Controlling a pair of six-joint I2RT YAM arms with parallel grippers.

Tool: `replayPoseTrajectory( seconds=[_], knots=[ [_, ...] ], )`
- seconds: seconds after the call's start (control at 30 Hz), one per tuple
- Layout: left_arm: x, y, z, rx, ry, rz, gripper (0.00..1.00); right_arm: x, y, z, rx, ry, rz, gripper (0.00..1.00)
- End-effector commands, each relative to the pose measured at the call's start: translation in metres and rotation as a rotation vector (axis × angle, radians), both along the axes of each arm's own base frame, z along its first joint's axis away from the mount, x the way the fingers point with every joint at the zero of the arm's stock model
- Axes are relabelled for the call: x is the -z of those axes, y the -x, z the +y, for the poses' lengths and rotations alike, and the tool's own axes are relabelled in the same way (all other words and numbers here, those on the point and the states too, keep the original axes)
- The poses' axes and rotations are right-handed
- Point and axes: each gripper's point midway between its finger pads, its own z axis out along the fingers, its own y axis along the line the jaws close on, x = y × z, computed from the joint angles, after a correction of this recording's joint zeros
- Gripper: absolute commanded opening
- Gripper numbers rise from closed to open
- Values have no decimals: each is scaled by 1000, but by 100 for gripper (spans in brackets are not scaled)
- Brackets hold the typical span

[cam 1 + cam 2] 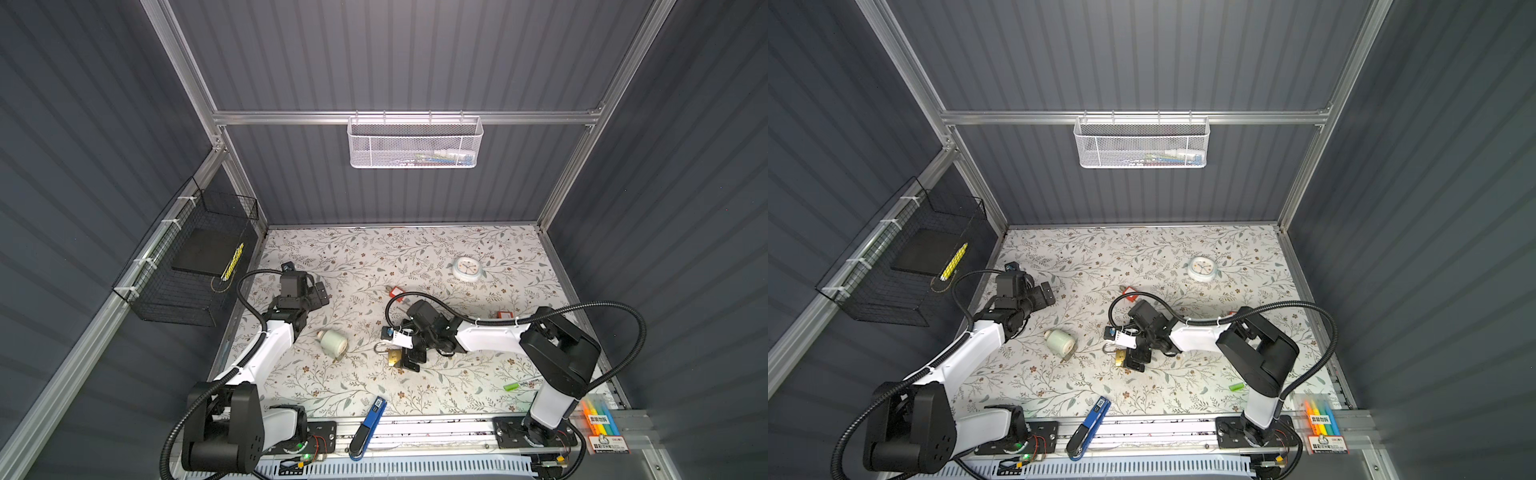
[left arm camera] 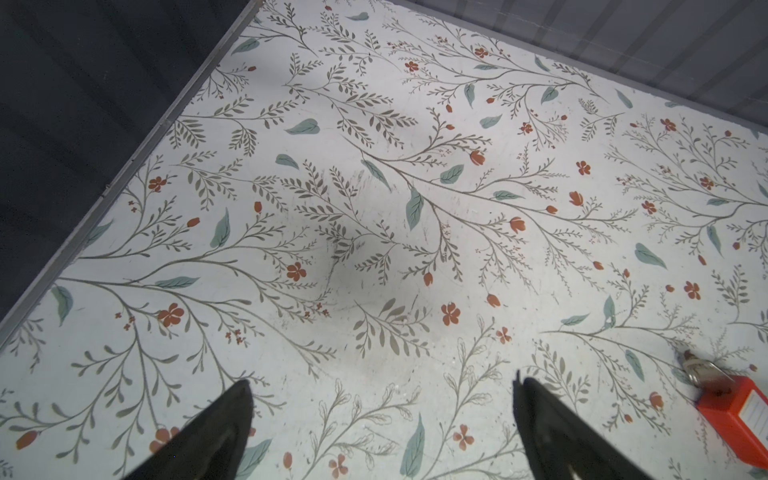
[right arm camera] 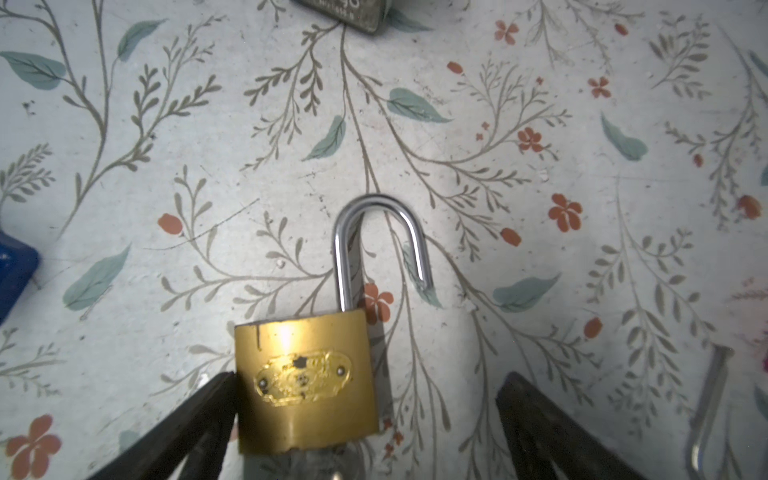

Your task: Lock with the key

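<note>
Right gripper (image 3: 368, 380) stood wide open, gripping nothing. Its black wedge-shaped fingers (image 3: 199, 419) flanked the square brass padlock (image 3: 305, 386), one tip just beside the body's edge. Padlock (image 1: 394, 358) lay flat on the matte floral-print tabletop (image 3: 124, 174), near mid-table in both top views. Its curved chrome shackle (image 3: 345, 249) stood open, free end clear of the body. Left gripper (image 2: 382, 380), equally wide and empty, hung over bare tabletop, well apart from the padlock.

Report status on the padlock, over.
Right gripper open, straddling brass padlock. Left gripper open, well clear. Shackle sprung open. Nothing in the way.
</note>
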Motion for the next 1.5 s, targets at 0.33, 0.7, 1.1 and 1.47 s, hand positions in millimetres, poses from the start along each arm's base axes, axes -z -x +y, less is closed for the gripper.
replayPoseTrajectory(
  seconds=[0.33,0.7,1.1,1.47],
  knots=[
    [-5,9,-10,21,59,18,100,5,13,5,-31,14,90,92],
    [-3,8,-24,29,170,25,100,15,27,-4,-8,30,119,71],
    [-34,8,-44,81,302,-27,97,15,13,-5,62,37,66,45],
    [-43,1,-114,311,495,-4,87,-62,-58,-20,336,-239,46,46]
  ],
)
